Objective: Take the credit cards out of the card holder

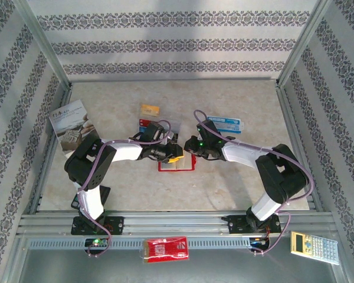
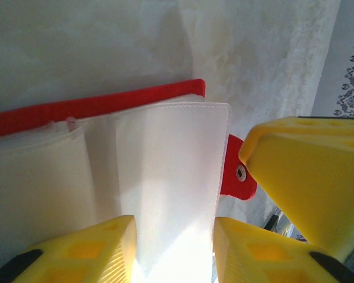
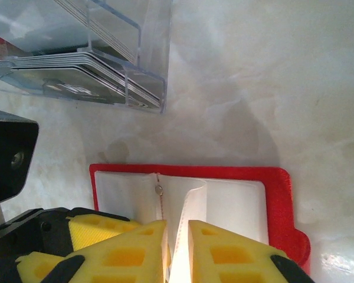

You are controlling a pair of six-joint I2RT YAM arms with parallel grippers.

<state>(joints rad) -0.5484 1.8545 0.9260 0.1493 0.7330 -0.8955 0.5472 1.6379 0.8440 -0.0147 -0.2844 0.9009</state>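
Observation:
The red card holder (image 1: 177, 165) lies open on the table between both grippers, its pale clear pockets (image 3: 230, 203) fanned up from the red cover (image 2: 94, 106). My right gripper (image 3: 177, 227) is part open around one thin pocket leaf standing up from the spine. My left gripper (image 2: 174, 224) is open, its yellow fingers (image 2: 106, 247) apart with another pocket leaf (image 2: 171, 165) in the gap. An orange-yellow credit card (image 1: 150, 109) and a red and blue one (image 1: 146, 125) are in a clear plastic stand behind the left arm. A blue and white card (image 1: 227, 124) lies behind the right arm.
A clear plastic stand (image 3: 106, 65) with stacked dark cards sits just beyond the card holder. A printed booklet (image 1: 74, 124) lies at the far left. A red packet (image 1: 165, 248) and a calculator (image 1: 314, 245) rest on the near rail. Metal frame posts border the table.

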